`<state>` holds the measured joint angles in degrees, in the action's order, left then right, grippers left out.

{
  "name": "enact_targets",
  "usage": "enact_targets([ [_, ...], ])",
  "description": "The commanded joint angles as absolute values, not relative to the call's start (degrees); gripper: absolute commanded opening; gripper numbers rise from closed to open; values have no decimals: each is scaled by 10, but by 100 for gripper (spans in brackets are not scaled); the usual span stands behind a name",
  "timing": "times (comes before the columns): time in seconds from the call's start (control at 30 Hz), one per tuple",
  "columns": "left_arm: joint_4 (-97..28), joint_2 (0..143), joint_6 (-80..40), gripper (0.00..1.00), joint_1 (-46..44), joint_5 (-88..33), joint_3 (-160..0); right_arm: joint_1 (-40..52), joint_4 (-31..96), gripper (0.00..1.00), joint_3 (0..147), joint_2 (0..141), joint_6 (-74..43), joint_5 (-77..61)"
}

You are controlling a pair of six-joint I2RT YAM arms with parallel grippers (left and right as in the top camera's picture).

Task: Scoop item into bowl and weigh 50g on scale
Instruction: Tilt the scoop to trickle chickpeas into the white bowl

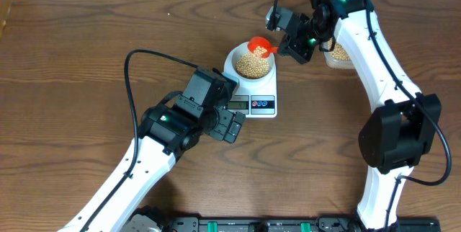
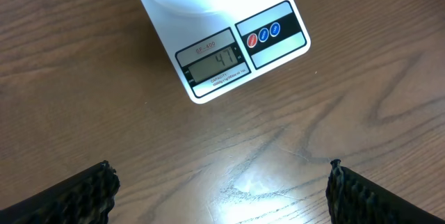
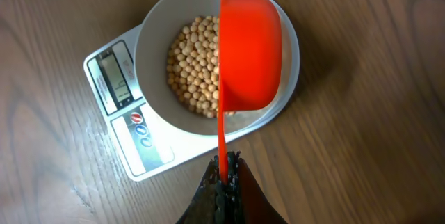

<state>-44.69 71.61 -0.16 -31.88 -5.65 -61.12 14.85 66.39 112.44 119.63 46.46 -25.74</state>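
1. Brown wood-grain table (image 1: pixel 72 45) lies under everything.
2. Round tan beans (image 3: pixel 195 64) lie in a loose heap inside the white bowl (image 3: pixel 149 50), below its rim.
3. That bowl sits on the flat white scale (image 2: pixel 208 15), whose grey display (image 2: pixel 214 62) reads 47 (legible from the left wrist).
4. An orange-red scoop (image 3: pixel 250 50) hangs over the side of the bowl farthest from the display, tipped on its side, with a few beans showing in it from overhead.
5. Right gripper (image 3: pixel 224 172) is clamped tight on the scoop's thin handle.
6. Left gripper (image 2: pixel 222 196) hovers near the scale's display end, jaws wide apart and holding nothing, with its black fingers (image 2: pixel 83 196) at either side.
7. Clear tub (image 1: pixel 338 54) of beans sits beyond the right arm, partly hidden.
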Motion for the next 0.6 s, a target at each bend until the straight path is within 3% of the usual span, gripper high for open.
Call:
enact_targets([
  [0.0, -448, 715, -2, 98, -317, -53, -615, 151, 664, 1, 1137, 1202, 475, -256],
  [0.57, -448, 715, -2, 98, -317, -53, -615, 150, 664, 1, 1137, 1202, 474, -327],
])
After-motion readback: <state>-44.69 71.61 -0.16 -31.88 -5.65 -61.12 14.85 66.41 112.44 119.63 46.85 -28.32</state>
